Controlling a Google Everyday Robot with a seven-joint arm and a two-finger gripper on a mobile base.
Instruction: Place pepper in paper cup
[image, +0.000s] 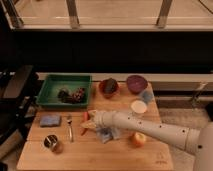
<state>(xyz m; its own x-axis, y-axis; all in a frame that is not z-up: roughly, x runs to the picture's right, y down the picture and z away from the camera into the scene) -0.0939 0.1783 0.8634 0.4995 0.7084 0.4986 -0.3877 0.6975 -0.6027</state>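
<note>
Reaching across the wooden table (60, 157) from the right, the arm has its gripper (89, 123) down at the pepper (85, 123), which lies on the board just right of the fork (70, 128) and left of a crumpled pale blue cloth (107, 134). The slim red-orange chili shows above and below the fingertips, so the jaws sit around its middle; they have not clamped on it yet but stand well apart, closing. The step in hand, by this reading, is the grasp itself (the carry has not begun, since the pepper lies on the board).

The paper cup (138, 107) stands upright to the right, well apart from the pepper, near the dark purple bowl (135, 83) and beyond the round orange-yellow fruit (138, 139).

What the next move calls for is a firm hold on the thin chili, a clean lift, then a swing rightward over the cup's narrow rim. Tipping the pepper point-down before release would probably help it drop in rather than bridge the rim or knock the light cup over.
</note>
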